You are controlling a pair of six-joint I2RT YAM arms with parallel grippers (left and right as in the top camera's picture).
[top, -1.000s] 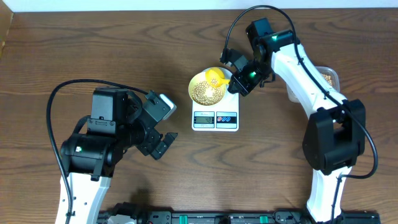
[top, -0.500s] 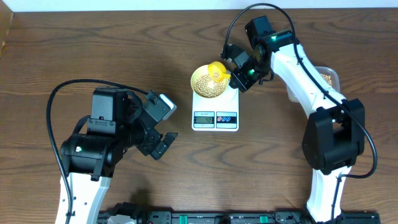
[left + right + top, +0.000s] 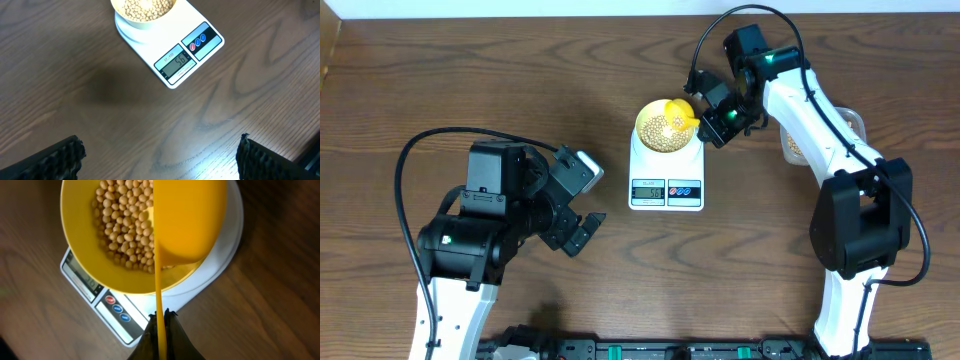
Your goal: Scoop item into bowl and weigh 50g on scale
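Beans (image 3: 122,225) fill the yellow bowl (image 3: 75,245), which sits on the platform of the white scale (image 3: 666,188) near the middle of the table (image 3: 470,80). The right gripper (image 3: 161,327) is pinched tight on the thin handle of a yellow measuring spoon (image 3: 187,220), whose cup hangs over the bowl's right side. The left gripper (image 3: 582,232) hovers well apart from the scale, its jaws spread wide and holding nothing.
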